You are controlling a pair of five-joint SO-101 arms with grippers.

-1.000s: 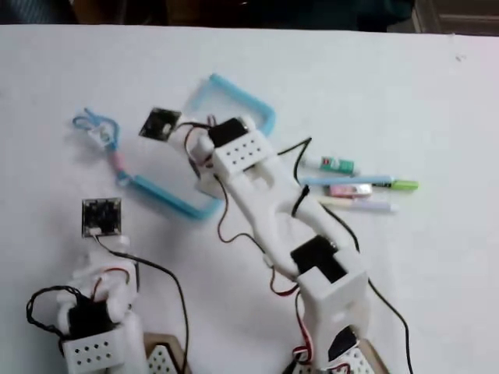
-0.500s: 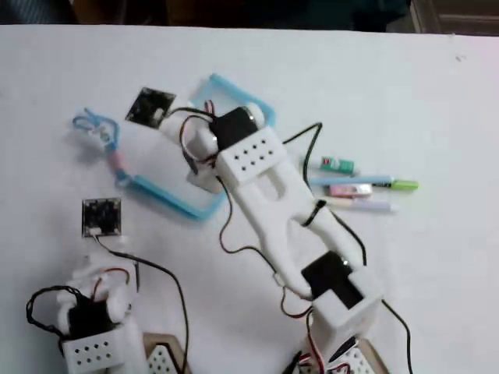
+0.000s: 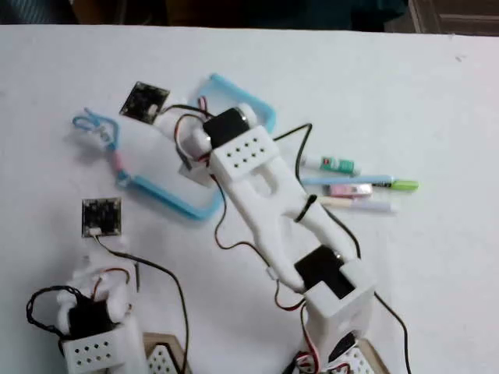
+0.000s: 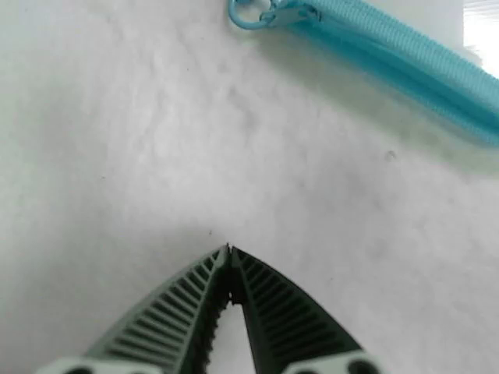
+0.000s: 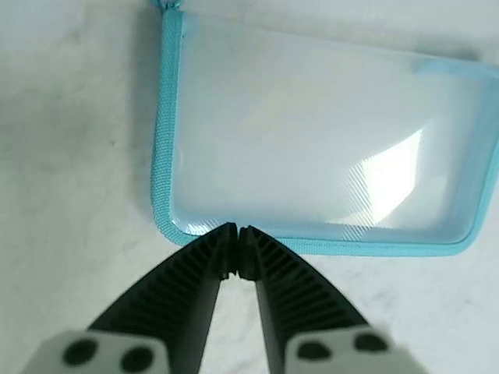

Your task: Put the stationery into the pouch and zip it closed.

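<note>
Overhead camera looks down; close wrist cameras apparently share pouch (image 5: 312,140).

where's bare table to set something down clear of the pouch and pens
Widest bare table lies beyond the pens toward the far edge; more lies to their right. Crowded: between pouch and pens, where the right arm stretches, and around the left arm.

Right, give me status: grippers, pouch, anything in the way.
Left gripper shut, over the table. Right gripper shut at pouch edge. Stationery outside, right arm between.
</note>
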